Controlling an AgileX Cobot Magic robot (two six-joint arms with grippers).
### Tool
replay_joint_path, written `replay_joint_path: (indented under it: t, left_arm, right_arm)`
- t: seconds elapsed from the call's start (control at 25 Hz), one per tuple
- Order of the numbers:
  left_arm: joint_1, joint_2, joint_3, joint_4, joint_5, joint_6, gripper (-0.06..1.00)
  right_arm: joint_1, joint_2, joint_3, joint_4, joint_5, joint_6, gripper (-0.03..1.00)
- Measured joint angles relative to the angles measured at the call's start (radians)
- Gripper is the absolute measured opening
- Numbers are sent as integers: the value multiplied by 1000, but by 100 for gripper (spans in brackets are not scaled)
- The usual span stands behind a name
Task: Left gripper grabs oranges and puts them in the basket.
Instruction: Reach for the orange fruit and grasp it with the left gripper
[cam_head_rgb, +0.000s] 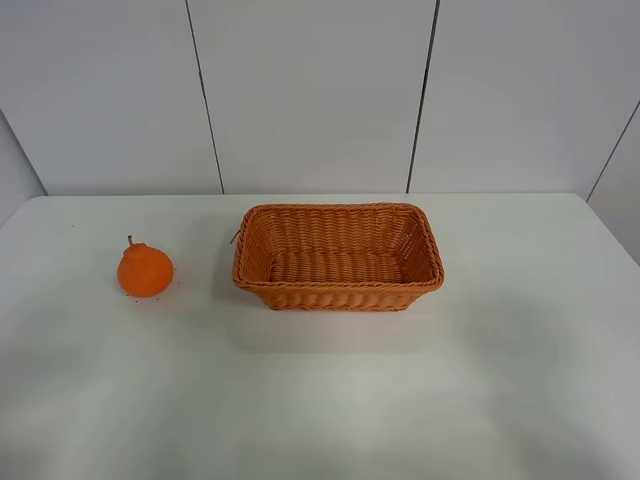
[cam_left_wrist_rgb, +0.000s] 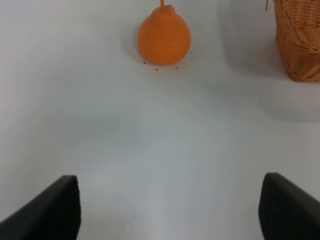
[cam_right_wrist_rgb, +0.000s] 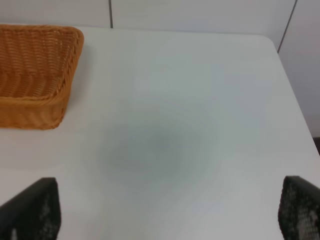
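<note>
The orange (cam_head_rgb: 145, 270), round with a knob top and short stem, sits on the white table at the left. It also shows in the left wrist view (cam_left_wrist_rgb: 164, 36), well ahead of my left gripper (cam_left_wrist_rgb: 170, 207). The left gripper is open and empty, its dark fingers (cam_left_wrist_rgb: 47, 210) wide apart above bare table. The woven basket (cam_head_rgb: 338, 292) stands empty at the table's middle; one corner shows in the left wrist view (cam_left_wrist_rgb: 300, 40). My right gripper (cam_right_wrist_rgb: 165, 212) is open and empty, to the right of the basket (cam_right_wrist_rgb: 35, 107). Neither arm shows in the high view.
The white table (cam_head_rgb: 320, 400) ends at a white panelled wall (cam_head_rgb: 320, 90) at the back. Its rounded right edge (cam_right_wrist_rgb: 295, 100) shows in the right wrist view. Tiny dark specks lie on the table near the orange.
</note>
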Motion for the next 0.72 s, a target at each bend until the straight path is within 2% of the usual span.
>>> replay_joint_path:
  t: [0.52,0.72]
  left_arm:
    - [0,13,-14,10,-7,0,84]
    - [0,219,-122,-1,-8,8,84]
  right_arm:
    - [0,0,0,0,0,0,69]
    - [0,0,0,0,0,0,69]
